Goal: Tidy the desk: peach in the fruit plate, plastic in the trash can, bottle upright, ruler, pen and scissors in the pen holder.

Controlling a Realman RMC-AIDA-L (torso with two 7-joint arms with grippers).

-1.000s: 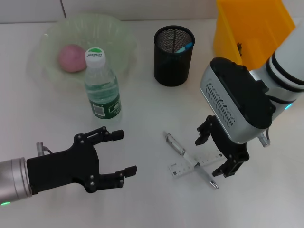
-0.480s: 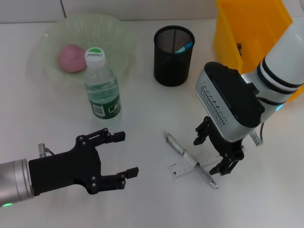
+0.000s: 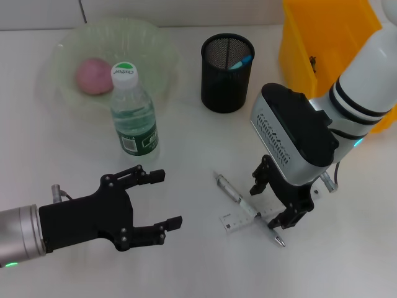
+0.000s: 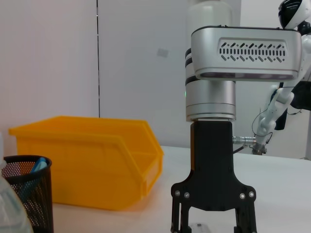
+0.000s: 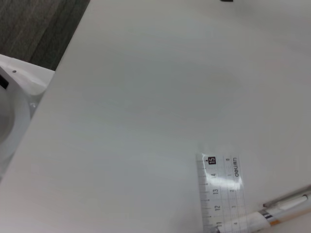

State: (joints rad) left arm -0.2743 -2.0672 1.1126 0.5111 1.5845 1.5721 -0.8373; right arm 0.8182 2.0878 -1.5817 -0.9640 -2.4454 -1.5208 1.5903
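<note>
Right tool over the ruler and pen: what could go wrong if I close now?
1. The pen lies across the clear ruler, touching it. The open right tool straddles only the ruler, so closing may pinch the ruler alone or flick the pen away.
2. The ruler lies flat on the table; the fingertips may slide over it without gripping.
3. The open left tool hovers near the upright bottle; a stray move could topple it.

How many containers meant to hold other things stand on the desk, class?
3: the fruit plate at far left holding the peach, the pen holder at centre back, and the yellow bin at far right. None seems hidden.
</note>
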